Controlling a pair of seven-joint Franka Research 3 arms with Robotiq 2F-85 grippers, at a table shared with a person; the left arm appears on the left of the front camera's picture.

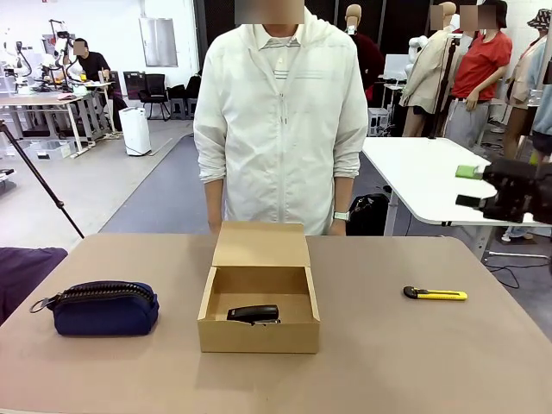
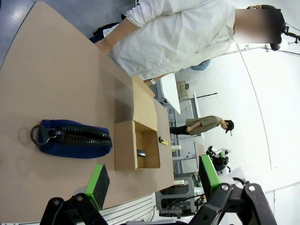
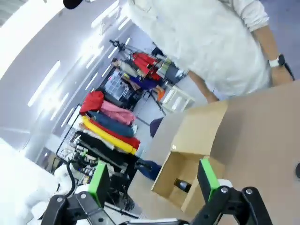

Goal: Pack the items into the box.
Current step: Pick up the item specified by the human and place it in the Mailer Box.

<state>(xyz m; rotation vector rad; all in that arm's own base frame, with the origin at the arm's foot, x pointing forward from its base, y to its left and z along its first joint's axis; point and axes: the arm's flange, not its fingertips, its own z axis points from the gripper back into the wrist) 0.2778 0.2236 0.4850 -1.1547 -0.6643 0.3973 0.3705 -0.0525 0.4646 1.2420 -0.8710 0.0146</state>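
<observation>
Right tool [image 1: 468,186] blurred, cut off at the picture edge; gadget plainly visible in the box.

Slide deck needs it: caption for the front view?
Black gadget already in the open box; navy pouch on the table, person standing behind.

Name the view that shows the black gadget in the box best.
The front view: the black gadget lies whole on the floor of the box. The left wrist view gives a small dark sliver past the box wall; the right wrist view, a small dark blur.

Open brown box [image 1: 259,332], black gadget [image 1: 254,314] inside, navy pouch [image 1: 104,308] left
</observation>
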